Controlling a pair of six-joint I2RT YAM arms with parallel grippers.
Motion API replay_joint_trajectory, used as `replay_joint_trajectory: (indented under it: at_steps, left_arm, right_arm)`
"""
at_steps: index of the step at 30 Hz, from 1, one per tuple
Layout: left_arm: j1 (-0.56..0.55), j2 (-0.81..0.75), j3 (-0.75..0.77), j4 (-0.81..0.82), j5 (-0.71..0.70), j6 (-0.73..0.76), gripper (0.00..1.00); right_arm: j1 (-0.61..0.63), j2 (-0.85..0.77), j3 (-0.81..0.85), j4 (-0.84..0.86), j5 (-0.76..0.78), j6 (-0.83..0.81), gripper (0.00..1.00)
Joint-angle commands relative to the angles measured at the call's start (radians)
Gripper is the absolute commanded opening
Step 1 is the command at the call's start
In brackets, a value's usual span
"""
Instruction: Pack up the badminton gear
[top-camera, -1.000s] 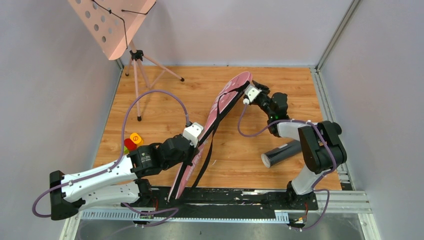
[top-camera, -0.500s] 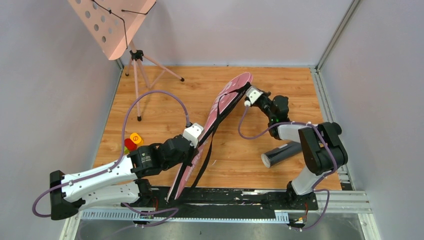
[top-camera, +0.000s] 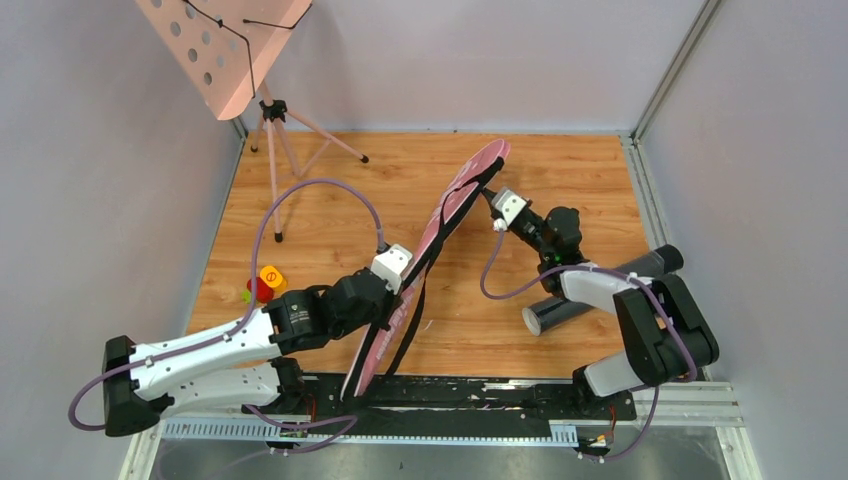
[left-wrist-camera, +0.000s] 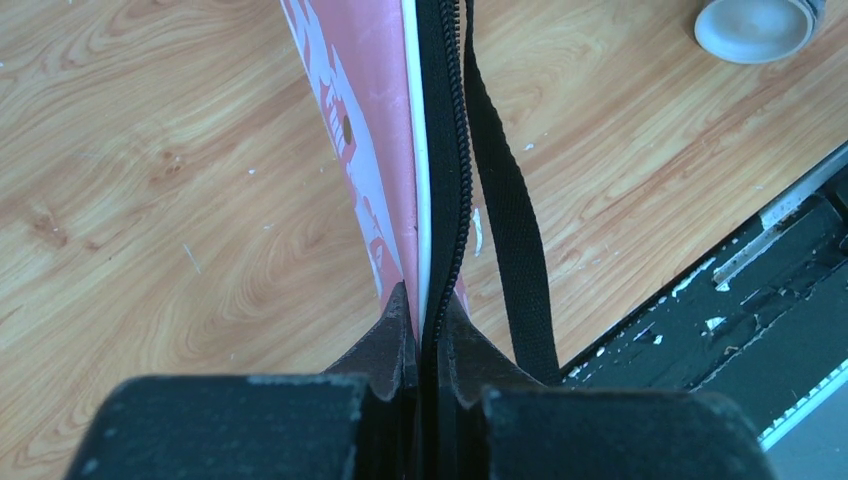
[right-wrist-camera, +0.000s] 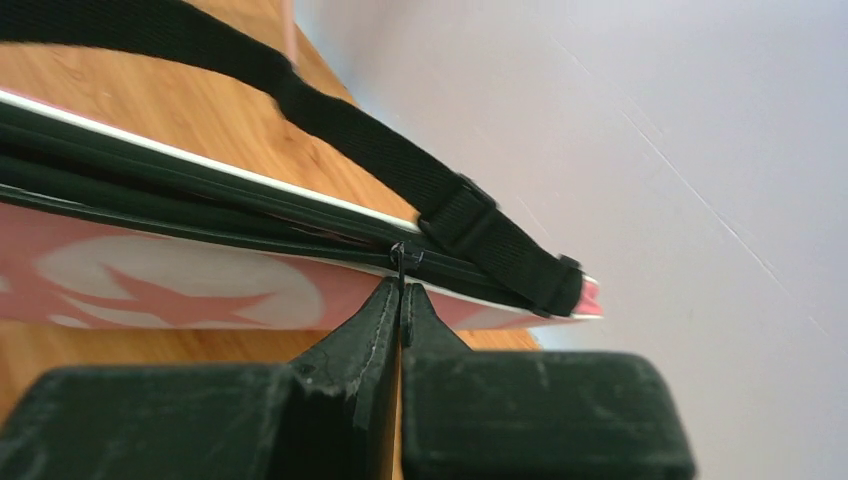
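Seemingly, right tool pinching zip pull, bag contents hidden

Right gripper pulled nearer along the racket bag, and its arm's elbow dropped lower. Bag tipped more on edge. More of black tube shows now.

No whole word can be read. The white lettering on the pink side of the racket bag is seen nearly edge-on and cut off, so its letters cannot be made out. A pink star in a white patch shows near the bag's far end. Left of the bag, a small yellow cap bears a red crossed-circle sign.
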Motion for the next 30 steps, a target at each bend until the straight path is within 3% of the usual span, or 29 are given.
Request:
replay_joint_trajectory:
  at_steps: [1,13,21,27,30]
  left_arm:
    - [0.005,0.008,0.027,0.118,-0.028,0.000,0.00]
    - [0.031,0.142,0.076,0.190,-0.030,0.027,0.00]
    - [0.140,0.297,0.160,0.283,0.061,0.074,0.01]
    - [0.178,0.417,0.235,0.302,0.111,0.073,0.12]
    - [0.178,0.416,0.245,0.254,0.153,0.089,0.28]
  right_arm:
    - [0.062,-0.102,-0.025,0.024,-0.062,0.080,0.00]
    - [0.313,-0.242,-0.143,-0.059,0.032,0.117,0.00]
    - [0.419,-0.231,-0.182,-0.017,0.082,0.268,0.00]
    - [0.455,-0.216,-0.232,0.133,0.176,0.363,0.00]
    - [0.451,-0.218,-0.234,0.136,0.282,0.383,0.00]
